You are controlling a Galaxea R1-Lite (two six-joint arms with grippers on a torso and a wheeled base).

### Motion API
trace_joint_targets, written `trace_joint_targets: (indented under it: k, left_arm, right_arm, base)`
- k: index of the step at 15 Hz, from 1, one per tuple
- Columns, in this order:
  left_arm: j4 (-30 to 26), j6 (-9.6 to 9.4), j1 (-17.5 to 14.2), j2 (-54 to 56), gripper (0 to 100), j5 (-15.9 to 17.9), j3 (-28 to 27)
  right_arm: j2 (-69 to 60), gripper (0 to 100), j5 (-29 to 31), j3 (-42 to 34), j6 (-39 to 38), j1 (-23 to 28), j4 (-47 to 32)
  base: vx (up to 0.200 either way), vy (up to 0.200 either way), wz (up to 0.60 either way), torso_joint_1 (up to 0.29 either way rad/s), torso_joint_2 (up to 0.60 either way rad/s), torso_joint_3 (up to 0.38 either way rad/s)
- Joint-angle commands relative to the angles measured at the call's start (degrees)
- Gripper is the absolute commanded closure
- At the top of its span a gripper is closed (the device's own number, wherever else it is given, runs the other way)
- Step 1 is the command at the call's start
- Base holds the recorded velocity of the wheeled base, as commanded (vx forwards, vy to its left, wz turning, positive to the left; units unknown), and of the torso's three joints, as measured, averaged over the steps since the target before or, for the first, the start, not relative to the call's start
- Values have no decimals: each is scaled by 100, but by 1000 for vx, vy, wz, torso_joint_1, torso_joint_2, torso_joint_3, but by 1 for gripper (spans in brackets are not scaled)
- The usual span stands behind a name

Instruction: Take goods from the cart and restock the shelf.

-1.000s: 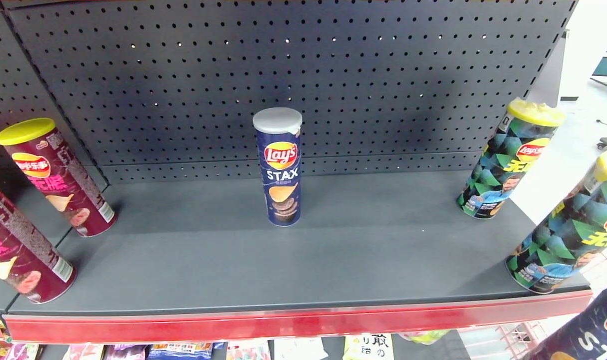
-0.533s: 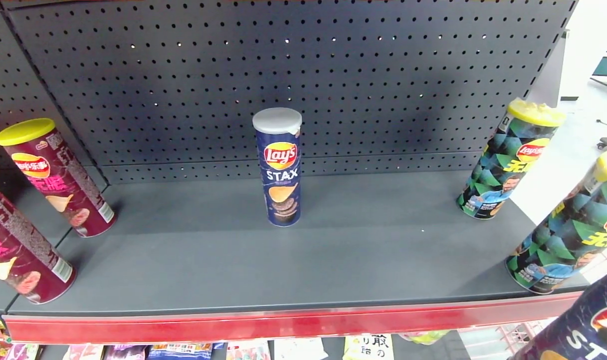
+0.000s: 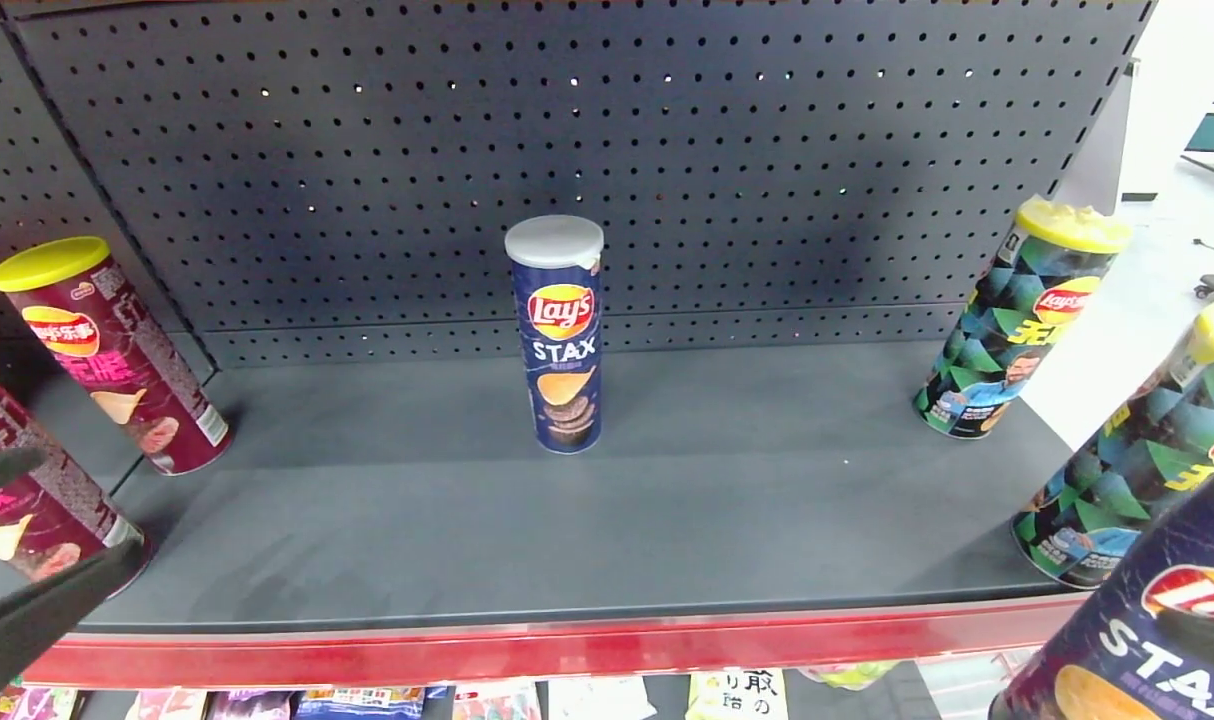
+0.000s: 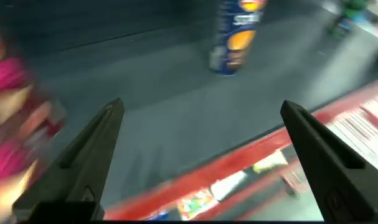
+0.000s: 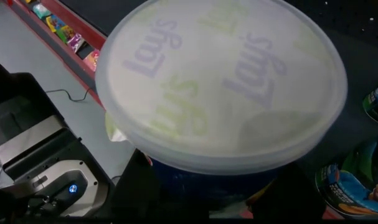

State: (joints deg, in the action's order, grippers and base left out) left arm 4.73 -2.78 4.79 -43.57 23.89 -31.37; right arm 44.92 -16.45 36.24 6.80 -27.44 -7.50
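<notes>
A blue chips can (image 3: 557,335) with a grey lid stands upright in the middle of the grey shelf (image 3: 667,510), near the pegboard back. A second blue chips can (image 3: 1137,630) is at the lower right, in front of the shelf's red rail, and my right gripper (image 3: 1182,640) is shut on it. The right wrist view looks down on this can's pale lid (image 5: 223,81). My left gripper (image 3: 87,505) is open and empty at the lower left, in front of a maroon can. In the left wrist view its fingers (image 4: 83,162) spread wide before the shelf, with the standing blue can (image 4: 235,37) beyond.
Two maroon cans with yellow lids (image 3: 117,355) (image 3: 27,510) stand at the shelf's left end. Two teal cans (image 3: 1027,320) (image 3: 1127,470) stand at its right end. A red rail (image 3: 567,645) edges the front, with packaged goods (image 3: 497,700) on the shelf below.
The held blue can has risen further into the lower right corner. My left gripper has come into view at the lower left. The cans on the shelf have not moved.
</notes>
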Motion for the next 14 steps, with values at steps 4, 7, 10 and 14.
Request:
trace_joint_targets:
  k: [4, 7, 10, 14]
  left_arm:
    - [1232, -487, 593, -3773, 0, 1434, -1346]
    - [1232, -627, 787, -4564, 0, 1531, -2075]
    - [1232, -627, 1059, -5179, 0, 1627, -2655]
    - [1417, -733, 1208, -5935, 0, 1645, -3358]
  right_arm:
    - [227, 100, 27, 41, -3, 28, 91]
    - [377, 100, 45, 50, -3, 28, 354]
    - [430, 100, 45, 120, -3, 46, 381]
    - [438, 100, 36, 129, -30, 116, 381]
  base:
    - [0, 0, 0, 0, 0, 0]
    - [0, 0, 0, 0, 0, 0]
    - [0, 0, 0, 0, 0, 0]
    - [0, 0, 0, 0, 0, 0]
